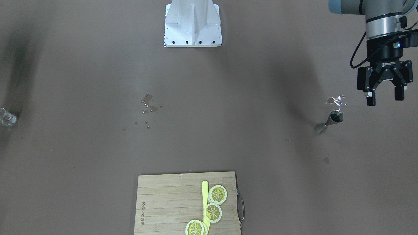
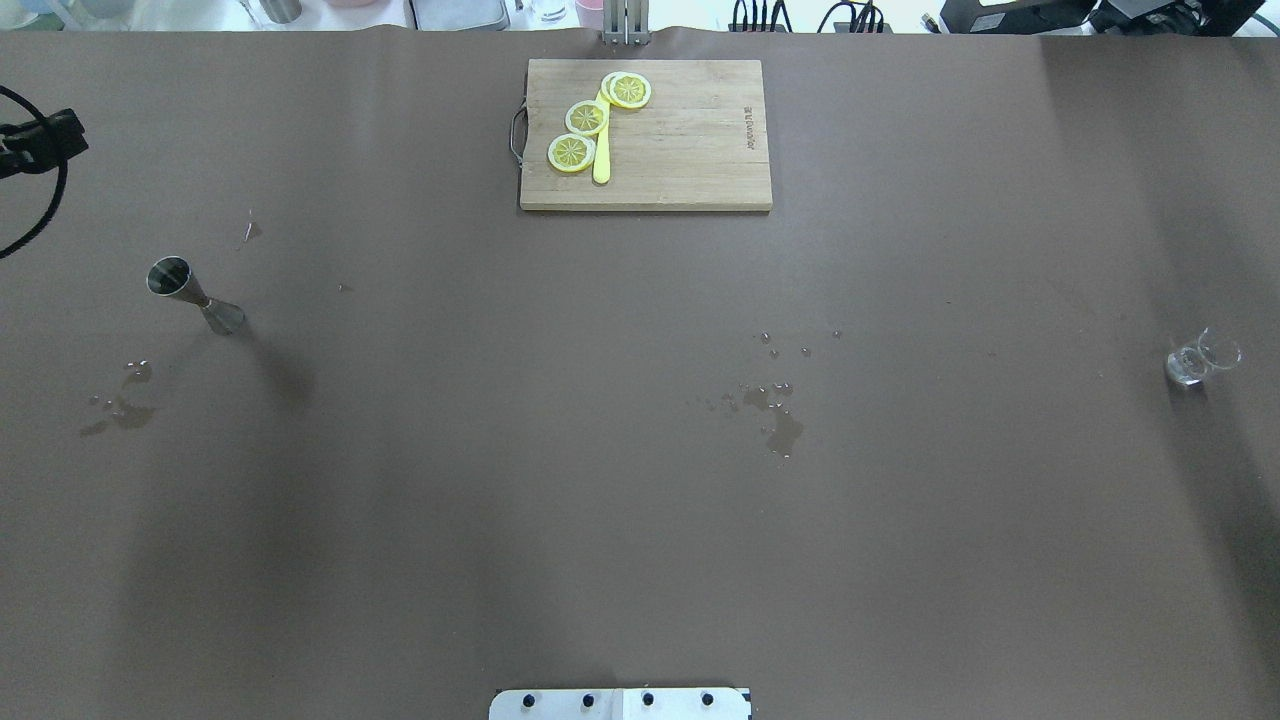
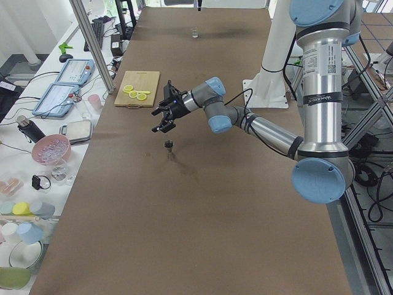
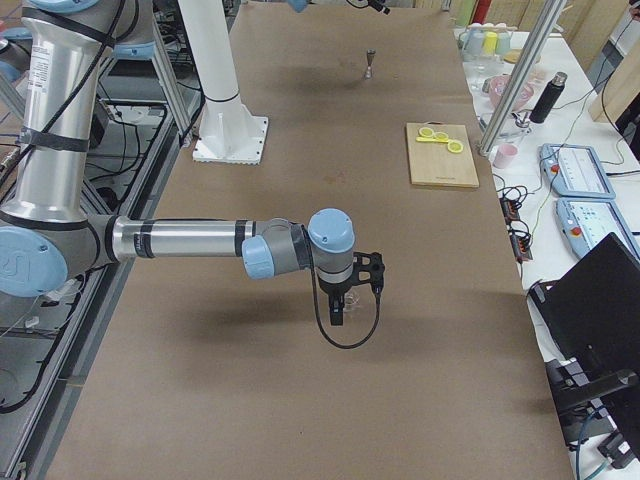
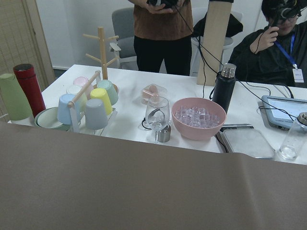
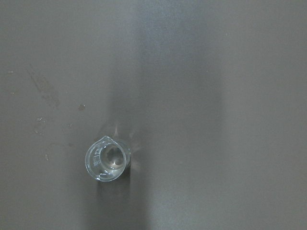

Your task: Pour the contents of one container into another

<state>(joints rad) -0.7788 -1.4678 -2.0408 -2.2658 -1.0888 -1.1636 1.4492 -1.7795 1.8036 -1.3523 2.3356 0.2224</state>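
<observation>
The steel jigger (image 1: pixel 329 122) stands upright on the brown table, also seen in the overhead view as the jigger (image 2: pixel 192 294) at far left. My left gripper (image 1: pixel 384 98) hangs open and empty above the table, beside the jigger and a little nearer the robot's side, not touching it. The clear glass tumbler (image 2: pixel 1200 360) stands at the far right of the table, and the right wrist view looks straight down on the tumbler (image 6: pixel 108 160). My right gripper (image 4: pixel 340 300) points down just above the glass; it is open.
A wooden cutting board (image 2: pixel 690 140) with lemon slices (image 2: pixel 588 117) and a yellow knife lies at the far middle edge. Water spots (image 2: pixel 775 415) wet the table's middle, and more spots (image 2: pixel 120 410) lie near the jigger. The robot base (image 1: pixel 192 24) stands at the near edge.
</observation>
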